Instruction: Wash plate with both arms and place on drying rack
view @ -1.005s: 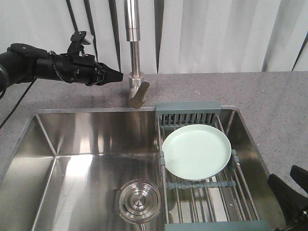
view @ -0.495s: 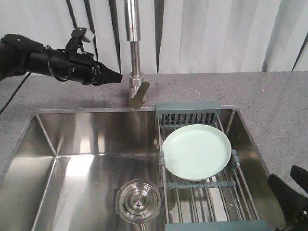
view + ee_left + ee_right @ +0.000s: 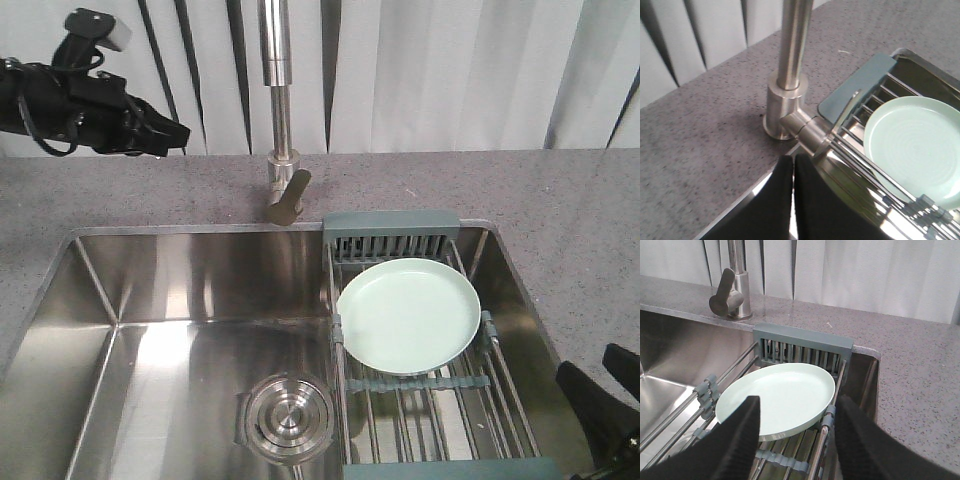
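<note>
Left gripper [image 3: 178,134] nearly closed, empty, high; faucet lever [image 3: 288,197] to its right and below. Plate [image 3: 408,315] flat on drying rack [image 3: 392,228], just ahead of wide-open right gripper [image 3: 795,432]. Judgement: retract clear, plate undisturbed

The left arm [image 3: 60,105] is now higher and further left than a second ago, pulled back from the faucet [image 3: 279,110] toward the curtain. Its gripper [image 3: 172,133], earlier close beside the faucet stem, now sits well apart from it, jaws seemingly closed together.
</note>
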Available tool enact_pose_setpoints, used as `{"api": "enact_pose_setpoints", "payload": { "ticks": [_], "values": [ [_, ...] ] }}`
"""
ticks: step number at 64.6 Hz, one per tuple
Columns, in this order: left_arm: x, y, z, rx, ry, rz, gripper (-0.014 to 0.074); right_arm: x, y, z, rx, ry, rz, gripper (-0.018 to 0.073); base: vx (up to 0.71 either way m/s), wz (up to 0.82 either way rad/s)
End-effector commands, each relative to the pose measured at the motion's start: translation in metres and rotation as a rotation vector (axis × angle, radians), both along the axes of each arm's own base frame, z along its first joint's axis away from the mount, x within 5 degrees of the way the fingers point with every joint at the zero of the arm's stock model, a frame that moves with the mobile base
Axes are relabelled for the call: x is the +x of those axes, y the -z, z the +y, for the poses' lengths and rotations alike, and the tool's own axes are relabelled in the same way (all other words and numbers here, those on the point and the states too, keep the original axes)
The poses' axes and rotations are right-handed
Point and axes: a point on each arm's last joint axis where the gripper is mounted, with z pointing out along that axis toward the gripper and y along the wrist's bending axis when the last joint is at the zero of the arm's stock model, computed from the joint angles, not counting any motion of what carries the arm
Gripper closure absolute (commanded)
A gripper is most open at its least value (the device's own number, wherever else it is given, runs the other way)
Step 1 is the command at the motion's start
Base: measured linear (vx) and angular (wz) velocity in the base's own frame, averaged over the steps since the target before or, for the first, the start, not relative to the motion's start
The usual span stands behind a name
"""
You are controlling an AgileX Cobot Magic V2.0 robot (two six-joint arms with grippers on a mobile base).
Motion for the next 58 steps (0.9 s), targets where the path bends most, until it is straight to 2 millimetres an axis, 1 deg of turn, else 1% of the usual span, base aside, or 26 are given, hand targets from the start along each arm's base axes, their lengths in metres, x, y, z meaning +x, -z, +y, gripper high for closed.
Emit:
{"api": "enact_pose_setpoints", "payload": {
  "ticks": [1, 6, 9, 15, 22, 27, 40, 49, 58],
  "values": [
    [-0.027, -0.038, 0.011, -0.041, -0.109, -0.126, 0.0602, 0.002, -0.015, 0.003, 0.023, -0.028, -0.091, 0.0213, 0.0, 0.0],
    [-0.043, -0.041, 0.021, -0.005, -0.164, -0.162, 0.0602, 0.002, -0.015, 0.003, 0.023, -0.028, -0.091, 0.0213, 0.0, 0.0],
    [-0.056, -0.046, 0.023, 0.019, -0.19, -0.194, 0.0602, 0.002, -0.015, 0.003, 0.023, -0.028, -0.091, 0.0213, 0.0, 0.0],
    [-0.078, -0.049, 0.029, 0.053, -0.241, -0.243, 0.0602, 0.002, -0.015, 0.003, 0.023, -0.028, -0.091, 0.0213, 0.0, 0.0],
    [-0.108, -0.057, 0.034, 0.05, -0.314, -0.315, 0.0602, 0.002, -0.015, 0.003, 0.023, -0.028, -0.091, 0.0213, 0.0, 0.0],
    [-0.129, -0.057, 0.038, 0.036, -0.374, -0.35, 0.0602, 0.002, -0.015, 0.003, 0.023, -0.028, -0.091, 0.0213, 0.0, 0.0],
    [-0.175, -0.039, 0.043, 0.043, -0.438, -0.386, 0.0602, 0.002, -0.015, 0.003, 0.023, -0.028, -0.091, 0.0213, 0.0, 0.0],
    [-0.201, -0.017, 0.045, 0.052, -0.451, -0.366, 0.0602, 0.002, -0.015, 0.003, 0.023, -0.028, -0.091, 0.0213, 0.0, 0.0],
    [-0.224, 0.005, 0.05, 0.063, -0.512, -0.386, 0.0602, 0.002, -0.015, 0.003, 0.023, -0.028, -0.091, 0.0213, 0.0, 0.0]
  ]
}}
